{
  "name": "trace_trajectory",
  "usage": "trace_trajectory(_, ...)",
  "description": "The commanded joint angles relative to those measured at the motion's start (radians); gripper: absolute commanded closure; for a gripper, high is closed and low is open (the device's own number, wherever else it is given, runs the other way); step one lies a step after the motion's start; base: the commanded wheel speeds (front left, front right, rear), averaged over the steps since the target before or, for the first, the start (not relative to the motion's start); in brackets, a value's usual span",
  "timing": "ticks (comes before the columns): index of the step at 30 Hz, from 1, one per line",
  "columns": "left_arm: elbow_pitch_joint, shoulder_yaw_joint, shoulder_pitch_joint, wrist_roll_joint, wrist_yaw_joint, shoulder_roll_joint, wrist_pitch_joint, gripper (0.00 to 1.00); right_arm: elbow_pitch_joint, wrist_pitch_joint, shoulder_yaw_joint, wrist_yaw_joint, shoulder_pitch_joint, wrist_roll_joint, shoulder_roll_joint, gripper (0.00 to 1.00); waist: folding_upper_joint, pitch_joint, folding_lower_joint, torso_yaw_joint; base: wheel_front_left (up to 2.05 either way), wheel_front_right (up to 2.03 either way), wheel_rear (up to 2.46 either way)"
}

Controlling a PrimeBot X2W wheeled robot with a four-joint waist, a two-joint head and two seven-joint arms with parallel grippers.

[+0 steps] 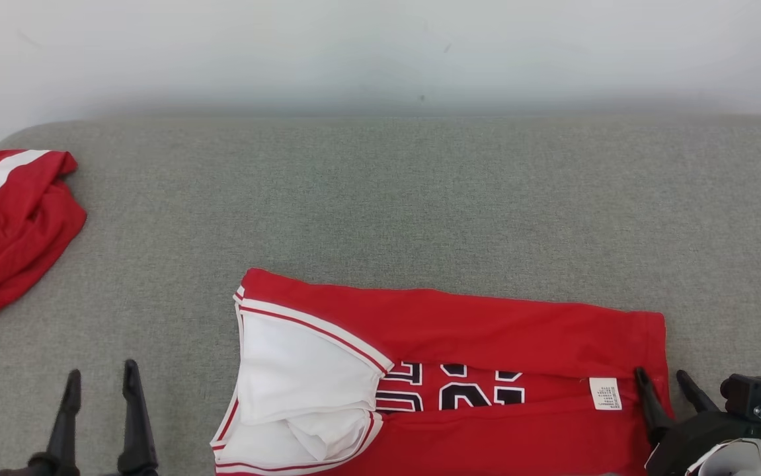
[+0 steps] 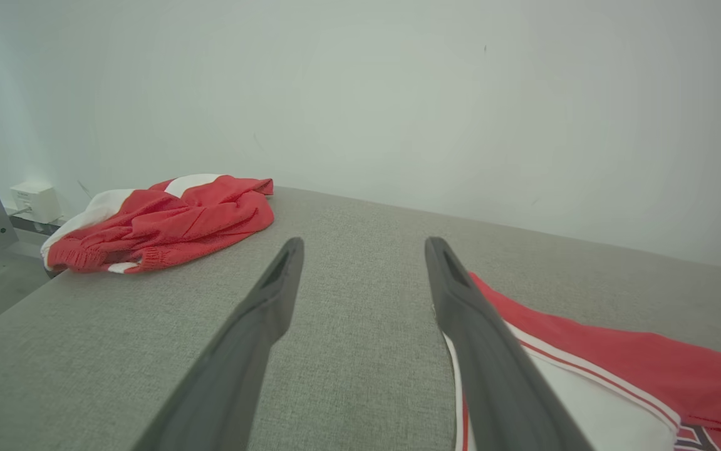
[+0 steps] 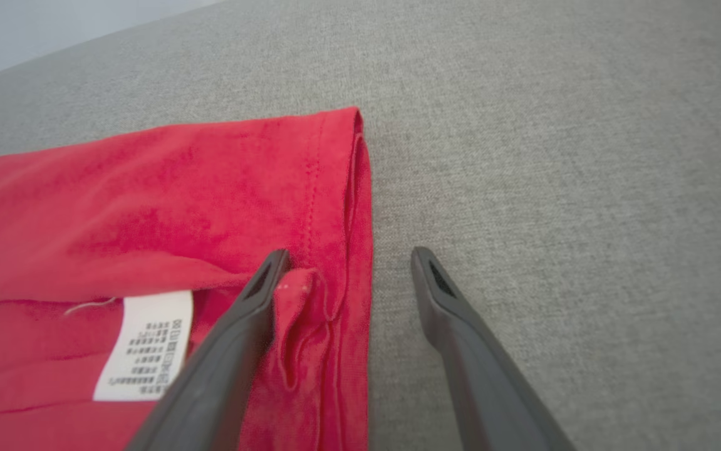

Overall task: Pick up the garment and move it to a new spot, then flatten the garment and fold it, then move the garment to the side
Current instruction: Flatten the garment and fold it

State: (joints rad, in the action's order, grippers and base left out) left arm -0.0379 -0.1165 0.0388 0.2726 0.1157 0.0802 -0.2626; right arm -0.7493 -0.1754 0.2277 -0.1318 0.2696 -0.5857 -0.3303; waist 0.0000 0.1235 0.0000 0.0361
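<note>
Left gripper (image 1: 102, 369): near left, above bare pad, just left of the jersey and apart from it; the two dark fingers stand spread, nothing between them
Right gripper (image 1: 659, 373): near right, at the jersey's right hem; fingers spread, gripping nothing
Right gripper's fingers (image 3: 222, 363): in the right wrist view the left one lies over the red cloth beside a small raised pleat at the hem, and the right one is over bare pad just right of the hem; whether either presses on what is under it I cannot tell
Jersey (image 1: 486, 330): red, folded into a long band lying left to right across the near middle and right of the pad; its near edge runs out of the head view
Label (image 1: 605, 393): white, printed, on the jersey near the right hem, just left of the right gripper
Digits (image 1: 453, 390): black with white outline, partly covered by the far fold of red cloth
Armhole (image 1: 287, 370): at the jersey's left end, trimmed in white and red, showing the white inside
Pad (image 1: 420, 198): grey woven surface, bare between the jersey and the far edge
Bundle (image 1: 10, 225): a second red and white garment, crumpled, at the far left edge of the pad, well apart from the jersey
Wall (image 1: 380, 46): pale, plain, behind the far edge
</note>
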Motion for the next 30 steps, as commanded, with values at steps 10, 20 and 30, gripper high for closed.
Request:
trace_trajectory(10, -0.039, 0.000, 0.050, -0.081, 0.016, -0.024, -0.003, 0.00, -0.061, 0.043, 0.046, 0.002, 0.001, -0.052, 0.012, 1.00, 0.0000, -0.042, 0.0000, 0.007, 0.00, 0.00, 0.00)
trace_trajectory(20, -0.059, -0.001, 0.095, -0.086, 0.015, -0.029, -0.003, 0.00, -0.138, 0.057, -0.019, 0.003, 0.063, -0.068, -0.179, 1.00, 0.0000, -0.108, 0.0000, -0.017, 0.00, 0.00, 0.00)
trace_trajectory(30, -0.071, 0.013, 0.107, -0.075, 0.014, -0.029, -0.003, 0.00, -0.134, 0.093, 0.006, 0.003, 0.105, -0.068, -0.267, 1.00, 0.0000, -0.125, 0.0000, -0.031, 0.00, 0.00, 0.00)
